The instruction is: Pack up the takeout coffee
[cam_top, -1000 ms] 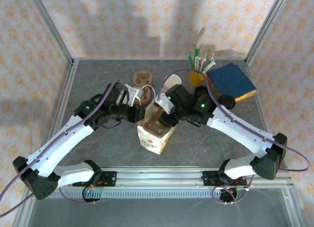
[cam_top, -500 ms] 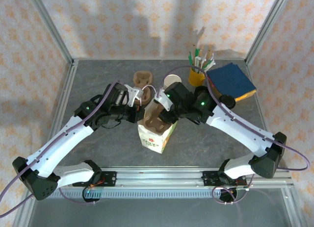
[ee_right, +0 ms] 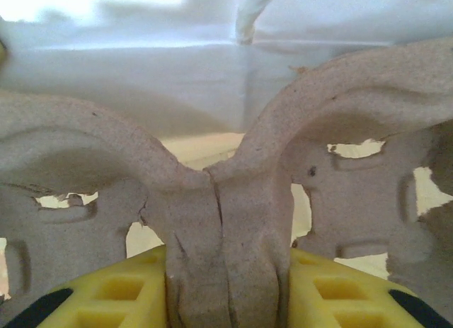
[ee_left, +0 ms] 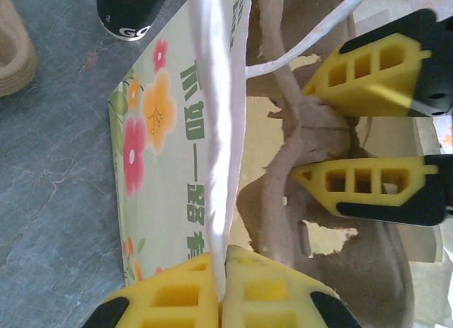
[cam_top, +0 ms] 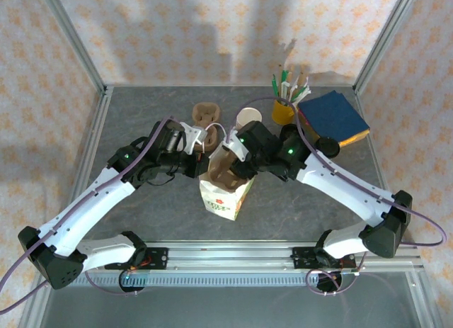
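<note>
A floral paper bag (cam_top: 225, 195) stands open at the table's middle. My left gripper (ee_left: 223, 285) is shut on the bag's white rim (ee_left: 216, 129), pinching it thin between the yellow pads. My right gripper (ee_right: 226, 285) is shut on the middle ridge of a brown pulp cup carrier (ee_right: 233, 222), which sits in the bag's mouth (cam_top: 228, 173). In the left wrist view the carrier (ee_left: 297, 151) sits between the right gripper's fingers (ee_left: 368, 76). The takeout coffee seems to be the round black lid (cam_top: 327, 145) beside my right forearm, its wall hidden.
A second pulp carrier (cam_top: 205, 115) lies behind the bag. A stack of white cups with a dark band (cam_top: 248, 119) stands beside it. A yellow cup of sticks and straws (cam_top: 284, 110) and blue napkins (cam_top: 334, 117) sit at the back right.
The left gripper has closed tighter on the bag's rim. The right gripper has shifted the carrier slightly sideways, and the bag has straightened a little.
</note>
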